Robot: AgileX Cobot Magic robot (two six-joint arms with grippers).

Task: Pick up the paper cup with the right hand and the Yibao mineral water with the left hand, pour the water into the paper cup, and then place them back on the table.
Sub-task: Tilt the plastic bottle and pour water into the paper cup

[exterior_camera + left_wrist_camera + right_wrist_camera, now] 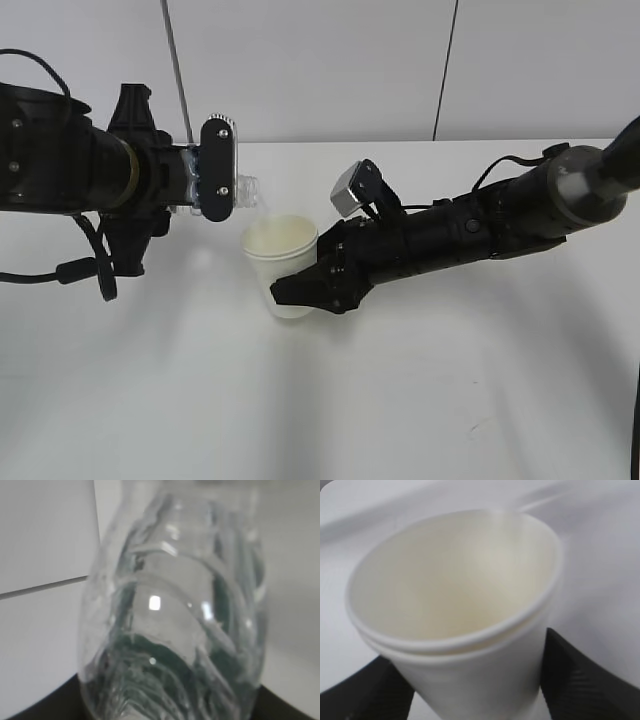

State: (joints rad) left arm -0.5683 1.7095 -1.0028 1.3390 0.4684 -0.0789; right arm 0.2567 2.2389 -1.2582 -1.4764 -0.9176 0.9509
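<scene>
From the exterior view we see the left hand (pixel 215 170) holding the Yibao mineral water (pixel 247 190) laid nearly on its side, its jaws clamped across the bottle's body and the open neck reaching toward the paper cup (pixel 283 262). The right hand (pixel 300 290) grips that cup low on its wall, jaws closed around it, the cup held upright near the table (pixel 320 400); whether its base is clear of the surface we cannot tell. The bottle mouth sits just above and left of the rim, very near its edge, so we judge any stream could land on the lip or outside it and wet the table.

In the left wrist view the bottle (pixel 172 615) fills the picture, clear ridged plastic with green showing through. The fingers are just visible here along the bottom edge. The plastic looks slick, and a tilted bottle could twist in the grip.

In the right wrist view we look down into the cup (pixel 455 580), dark fingers (pixel 580 675) pressing either side. We cannot make out any water inside. It seems a double rim shows, perhaps two nested cups; a hard squeeze could buckle the thin wall.
</scene>
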